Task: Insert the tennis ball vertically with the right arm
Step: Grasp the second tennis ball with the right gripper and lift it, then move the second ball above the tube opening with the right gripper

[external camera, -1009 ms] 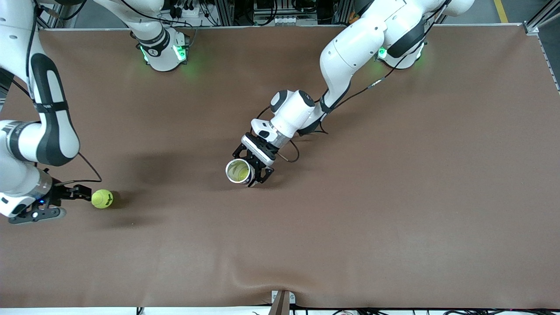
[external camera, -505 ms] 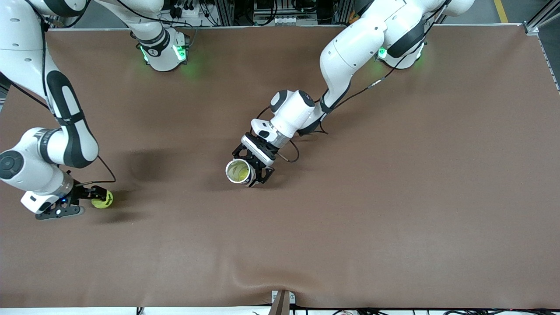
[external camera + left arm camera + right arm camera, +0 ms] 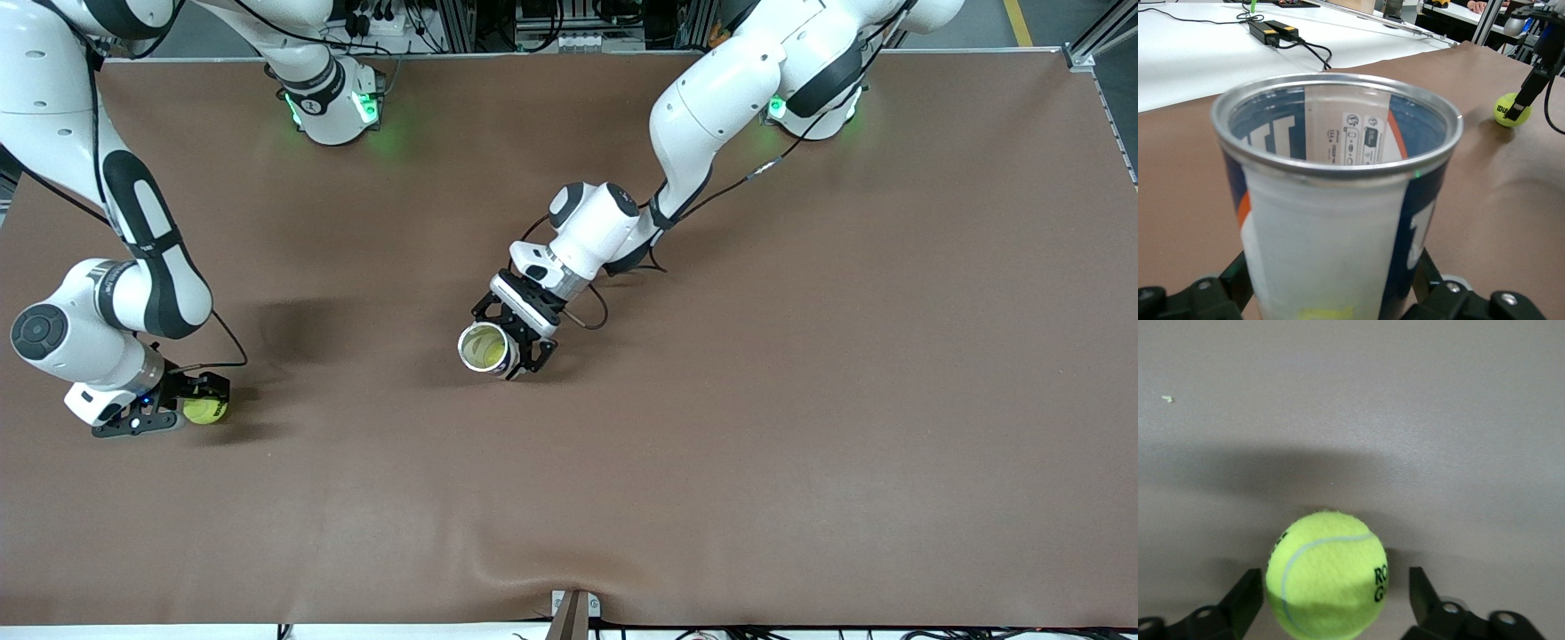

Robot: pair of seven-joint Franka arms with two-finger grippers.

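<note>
Right now the right hand [image 3: 197,397] sits spread around the tennis ball [image 3: 204,410] near the desk's [image 3: 800,400] right-arm edge, fingers [image 3: 1423,587] not yet touching; uneven closing could roll it away. Mid-desk, the left hand [image 3: 511,338] pinches the open can [image 3: 487,348].

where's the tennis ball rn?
The tennis ball sits on the table at the right arm's end, between the fingers of the right gripper.

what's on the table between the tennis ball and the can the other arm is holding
Nothing. In the front view, only bare brown table lies between the ball and the can. The left wrist view shows the same empty stretch.
</note>
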